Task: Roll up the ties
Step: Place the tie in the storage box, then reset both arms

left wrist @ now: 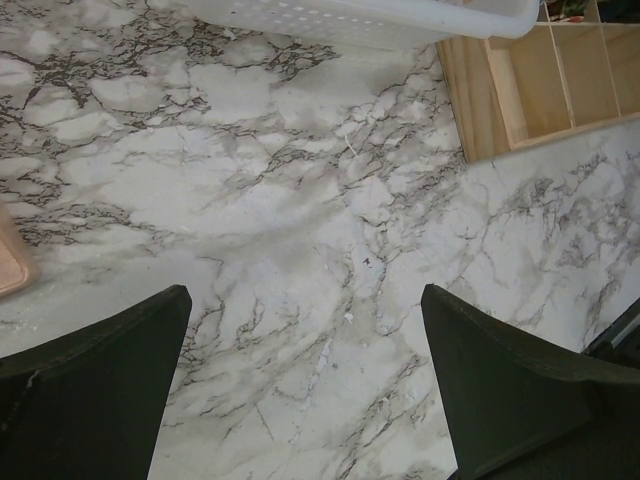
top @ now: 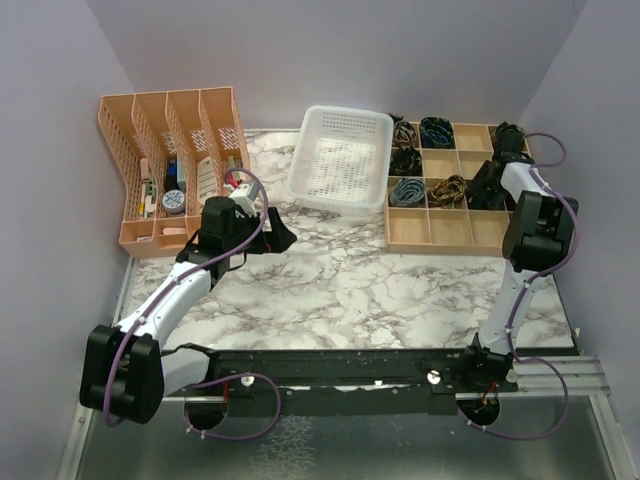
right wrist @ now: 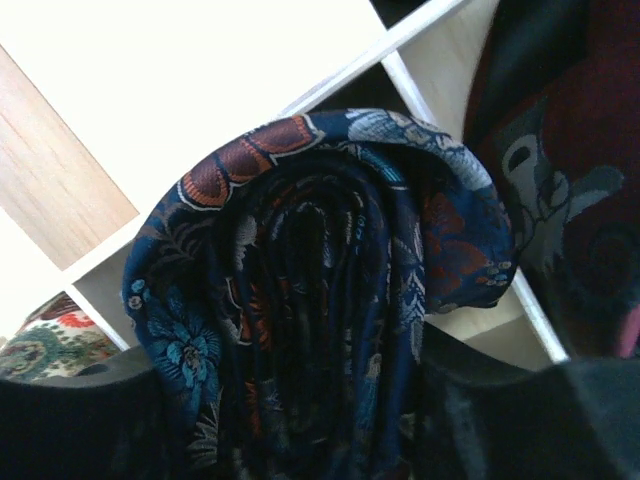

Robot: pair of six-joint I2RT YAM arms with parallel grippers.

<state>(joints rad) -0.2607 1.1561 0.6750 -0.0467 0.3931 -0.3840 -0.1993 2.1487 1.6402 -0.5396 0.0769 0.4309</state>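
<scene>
A rolled tie (right wrist: 320, 270) of dark navy fabric with blue, red and white flowers fills the right wrist view. My right gripper (right wrist: 300, 410) is opening around it, one finger on each side of the roll, above the compartments of the wooden organiser (right wrist: 70, 190). In the top view my right gripper (top: 490, 180) is over the organiser's (top: 448, 232) right side, and the tie is hidden under it there. My left gripper (top: 278, 235) is open and empty above the marble table (top: 370, 290). Its jaws stand wide apart over bare marble in the left wrist view (left wrist: 305, 300).
Several rolled ties (top: 437, 130) sit in the organiser's back compartments; a dark red one (right wrist: 570, 200) lies right of the navy roll. A white basket (top: 340, 160) stands at the back centre, beside the organiser. An orange file rack (top: 165, 165) stands at back left.
</scene>
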